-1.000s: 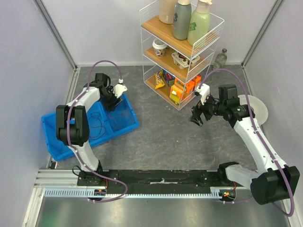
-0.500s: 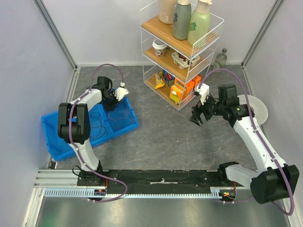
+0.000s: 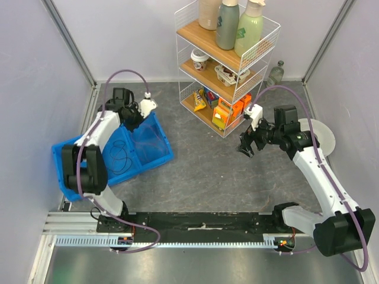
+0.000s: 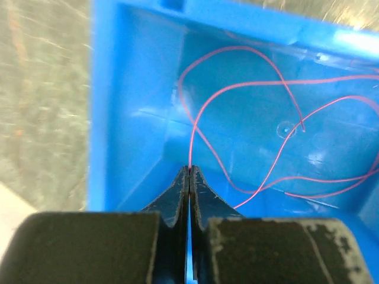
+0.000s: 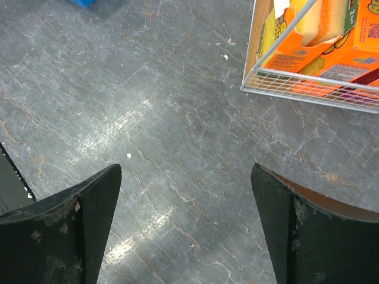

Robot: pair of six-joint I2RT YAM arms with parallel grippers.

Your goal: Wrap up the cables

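The left gripper (image 4: 189,173) reaches into the blue bin (image 4: 118,89), jaws pressed together on the thin red cable (image 4: 204,112). From the pinch the cable runs straight ahead of the fingertips, then sprawls in loose loops, mostly crosswise over the bin floor. The right gripper (image 5: 185,177) hangs over the table (image 5: 148,89) beside the wire rack (image 5: 308,89), jaws spread wide.

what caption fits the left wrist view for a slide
Left gripper shut on a red cable inside the blue bin.

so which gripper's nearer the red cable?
Left. The left gripper is shut on the red cable inside the blue bin; the right gripper hangs open by the wire shelf, well away.
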